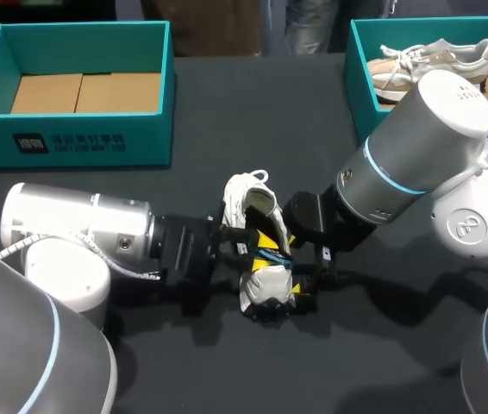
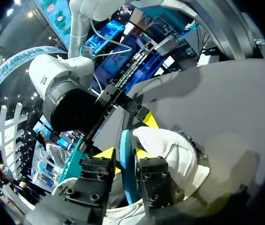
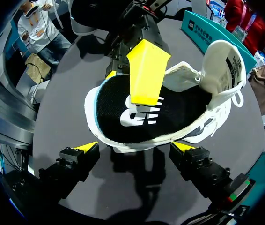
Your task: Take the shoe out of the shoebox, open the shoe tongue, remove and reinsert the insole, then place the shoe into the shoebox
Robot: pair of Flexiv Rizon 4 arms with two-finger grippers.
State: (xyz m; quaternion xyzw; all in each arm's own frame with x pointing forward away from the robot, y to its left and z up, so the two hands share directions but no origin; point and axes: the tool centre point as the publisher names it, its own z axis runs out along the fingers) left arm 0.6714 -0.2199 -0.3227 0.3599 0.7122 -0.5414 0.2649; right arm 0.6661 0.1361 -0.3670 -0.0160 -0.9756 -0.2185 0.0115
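Step in hand: we're in the insole stage. The white shoe [image 1: 259, 278] is out of its box, down on the dark desk [image 1: 382, 349] between the two arms, with the black insole [image 3: 142, 112] lying across its opening rather than seated inside.
Left hand [image 2: 124, 157]: closed narrow on the insole's teal edge, one yellow tip on top and the other underneath. That's a firm pinch.
Right hand [image 3: 136, 149]: spread wide and holding nothing, with the side of the shoe's sole just ahead of its tips.
Out or in: hard to call from these angles. The insole looks lifted rather than settled, so it may be either half of the remove-and-reinsert.
Next move: my read is the right hand needs to close on the shoe's sidewall and steady it. Then the left hand can draw the insole clear, or feed it toe-first along the shoe's floor and press it flat.
Destination: the left shoebox [image 1: 80, 138] shows only a bare cardboard floor, so it looks like the likely home. The right shoebox [image 1: 360, 78] already holds beige sneakers [image 1: 434, 59].
Writing on the insole: a white logo is printed mid-sole, large and crisp in the right wrist view.
Writing on the box: there's a black emblem and two lines of dark lettering on the left shoebox's front wall.
Writing on the shoe: there's a small printed label on the inner lining, too fine to make out.
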